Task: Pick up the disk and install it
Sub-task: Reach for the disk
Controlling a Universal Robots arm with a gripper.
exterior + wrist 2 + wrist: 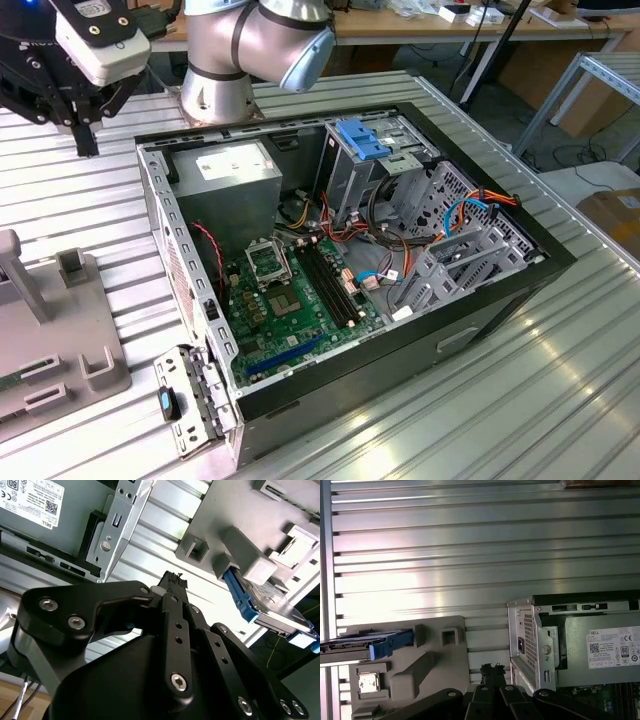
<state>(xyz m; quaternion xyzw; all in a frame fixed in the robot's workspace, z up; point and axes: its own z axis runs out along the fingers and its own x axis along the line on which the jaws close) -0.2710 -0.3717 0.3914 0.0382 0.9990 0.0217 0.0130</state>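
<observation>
The disk [272, 607] stands on edge in a grey fixture [225, 525], silver-grey with a blue side rail. In the first wrist view the disk [355, 644] shows edge-on, its blue rail end toward the fixture [430, 665]. My black gripper [85, 145] hangs above the ribbed metal table at the exterior view's upper left, between the fixture [60, 345] and the open computer case [330, 260]. Both wrist views show the gripper [173, 579] [492, 671] shut with nothing in it, apart from the disk and a short way to its side.
The case holds a grey power-supply box [225, 170] [605, 650] [35, 500], a green motherboard [290, 300] and a metal drive cage with a blue latch [362, 140]. The case's metal corner [527, 640] lies close beside the gripper. A small bracket [190, 400] leans at the case front.
</observation>
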